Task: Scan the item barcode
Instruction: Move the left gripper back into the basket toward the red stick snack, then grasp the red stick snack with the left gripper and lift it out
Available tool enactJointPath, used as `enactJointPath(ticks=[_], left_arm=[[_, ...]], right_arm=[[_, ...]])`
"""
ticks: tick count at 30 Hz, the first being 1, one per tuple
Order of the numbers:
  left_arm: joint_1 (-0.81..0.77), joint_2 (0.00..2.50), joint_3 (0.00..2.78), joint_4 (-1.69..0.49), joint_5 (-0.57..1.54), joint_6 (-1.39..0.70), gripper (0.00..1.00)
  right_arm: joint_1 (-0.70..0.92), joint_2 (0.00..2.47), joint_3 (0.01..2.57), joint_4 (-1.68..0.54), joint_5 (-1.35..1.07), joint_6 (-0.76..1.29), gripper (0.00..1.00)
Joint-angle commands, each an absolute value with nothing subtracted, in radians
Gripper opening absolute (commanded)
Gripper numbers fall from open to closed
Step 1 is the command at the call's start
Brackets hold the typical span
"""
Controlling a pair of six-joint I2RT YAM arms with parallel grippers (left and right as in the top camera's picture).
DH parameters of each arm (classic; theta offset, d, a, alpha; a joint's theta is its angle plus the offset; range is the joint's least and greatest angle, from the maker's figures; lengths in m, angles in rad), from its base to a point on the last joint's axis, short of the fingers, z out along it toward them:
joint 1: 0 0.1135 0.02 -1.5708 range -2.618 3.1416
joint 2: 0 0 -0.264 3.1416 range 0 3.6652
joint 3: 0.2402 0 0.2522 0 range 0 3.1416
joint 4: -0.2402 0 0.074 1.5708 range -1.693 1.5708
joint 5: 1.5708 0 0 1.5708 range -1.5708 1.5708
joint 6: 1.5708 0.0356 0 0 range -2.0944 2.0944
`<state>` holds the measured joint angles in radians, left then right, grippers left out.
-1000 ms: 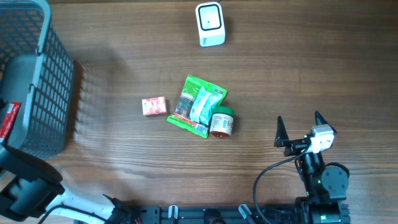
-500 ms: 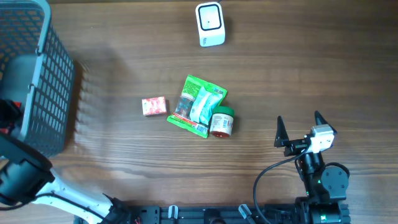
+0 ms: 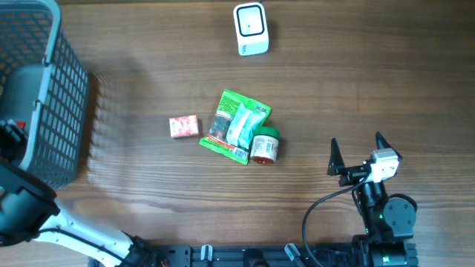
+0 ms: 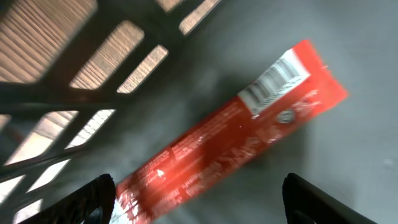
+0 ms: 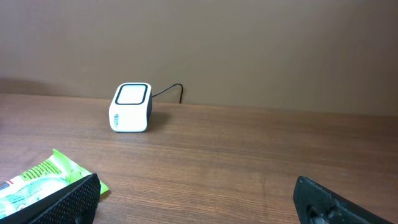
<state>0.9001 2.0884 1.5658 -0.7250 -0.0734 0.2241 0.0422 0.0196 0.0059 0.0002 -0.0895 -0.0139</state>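
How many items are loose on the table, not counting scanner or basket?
3: a small red box on the left, a green pouch at centre, and a green-lidded jar at its lower right. More may hide underneath.

Brown wooden table (image 3: 148,44) from above, basket on my left.
I see a grey plastic mesh basket (image 3: 52,89), a white boxy barcode scanner (image 3: 250,28) at the far edge, and a green foil packet (image 3: 236,124) touching a green-lidded jar (image 3: 264,145), with a small pink carton (image 3: 183,126) just beside; the right gripper (image 3: 356,148) has its jaws spread.
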Motion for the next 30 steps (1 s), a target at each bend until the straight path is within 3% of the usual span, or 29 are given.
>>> enactJointPath(ticks=[1, 8, 12, 19, 30], left_arm=[[0.918, 2.139, 1.556, -0.737, -0.009, 0.232, 0.81], [0.918, 2.142, 1.556, -0.811, 0.137, 0.225, 0.59], [0.918, 2.142, 1.556, -0.842, 0.179, 0.152, 0.54], [0.918, 2.131, 1.559, -0.847, 0.187, 0.147, 0.2], [0.885, 1.903, 1.654, -0.857, 0.254, 0.057, 0.07]], right_arm=[[0.038, 0.018, 0.005, 0.006, -0.102, -0.025, 1.0], [0.038, 0.018, 0.005, 0.006, -0.102, -0.026, 1.0], [0.038, 0.018, 0.005, 0.006, -0.102, -0.026, 1.0], [0.038, 0.018, 0.005, 0.006, -0.102, -0.026, 1.0], [0.038, 0.018, 0.005, 0.006, -0.102, -0.026, 1.0]])
